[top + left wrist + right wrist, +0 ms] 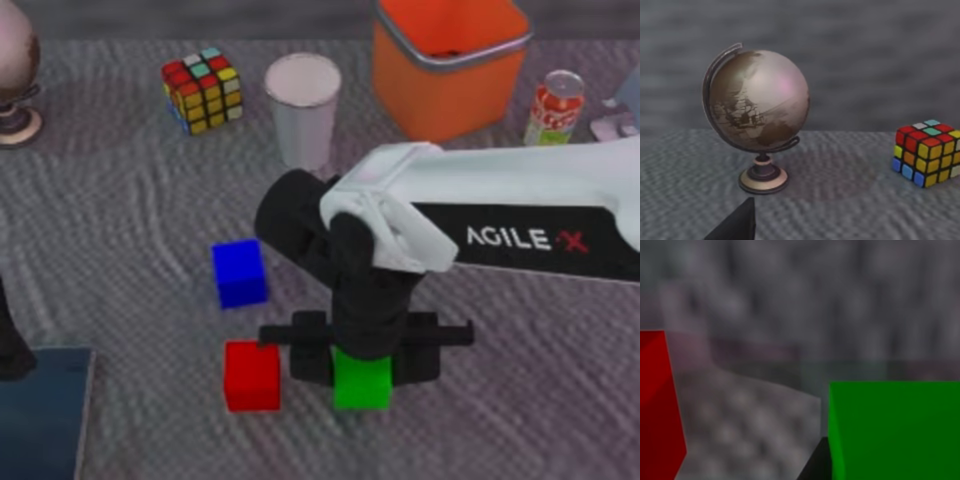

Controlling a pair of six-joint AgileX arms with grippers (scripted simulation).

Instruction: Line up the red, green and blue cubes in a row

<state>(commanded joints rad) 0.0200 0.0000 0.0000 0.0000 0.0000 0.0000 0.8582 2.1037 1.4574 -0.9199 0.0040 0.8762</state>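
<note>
The green cube (361, 385) sits near the table's front, with my right gripper (362, 352) reaching down from above and shut on it. One dark finger (815, 465) presses its side, and the cube (895, 430) fills much of the right wrist view. The red cube (252, 376) rests just to the left of the green one, with a small gap between them; its edge also shows as the red cube (657, 405). The blue cube (240, 272) lies farther back, behind the red one. My left gripper (8, 345) is parked at the left edge, open.
At the back stand a globe (12, 70), a multicoloured puzzle cube (203, 90), a white cup (303, 105), an orange bucket (450, 65) and a drink can (553, 108). A dark blue flat pad (40, 415) lies at the front left corner.
</note>
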